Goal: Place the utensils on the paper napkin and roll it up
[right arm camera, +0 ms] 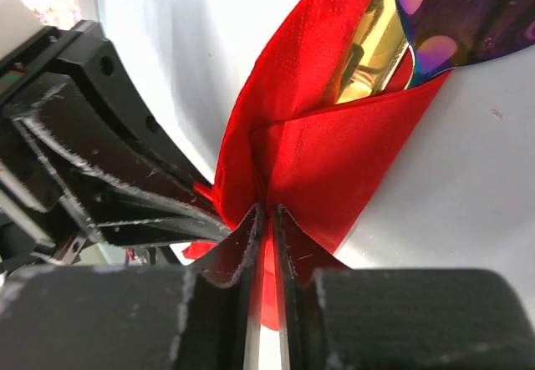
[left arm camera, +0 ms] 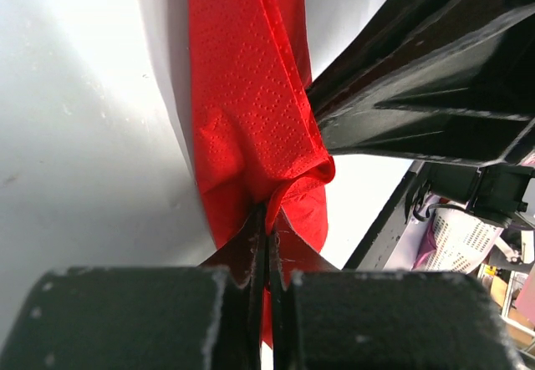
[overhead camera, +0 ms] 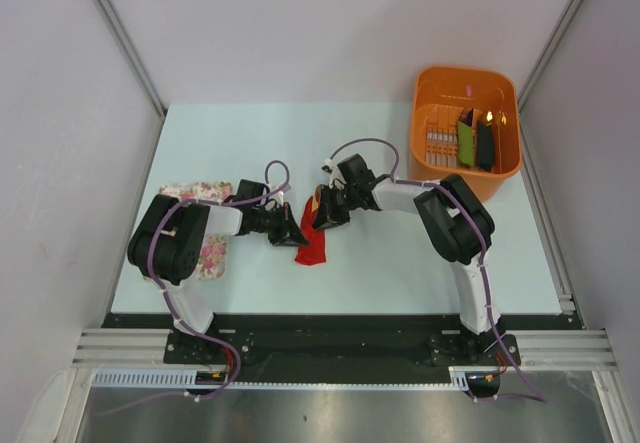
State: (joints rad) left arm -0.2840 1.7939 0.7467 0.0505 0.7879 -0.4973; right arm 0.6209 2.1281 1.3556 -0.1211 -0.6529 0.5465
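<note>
The left tool [left arm camera: 266,224] and right tool [right arm camera: 266,218] are each clenched on a fold of the red paper napkin [overhead camera: 312,248] at the middle of the desk [overhead camera: 400,263]. This is probably to hold the sheet wrapped over the utensils [right arm camera: 372,48], whose gold handle pokes out of the fold.

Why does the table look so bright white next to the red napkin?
Left wrist view: strong light washes out the table beside the paper napkin. Right wrist view: the utensils throw gold and rainbow glints. Top view: evenly lit.
</note>
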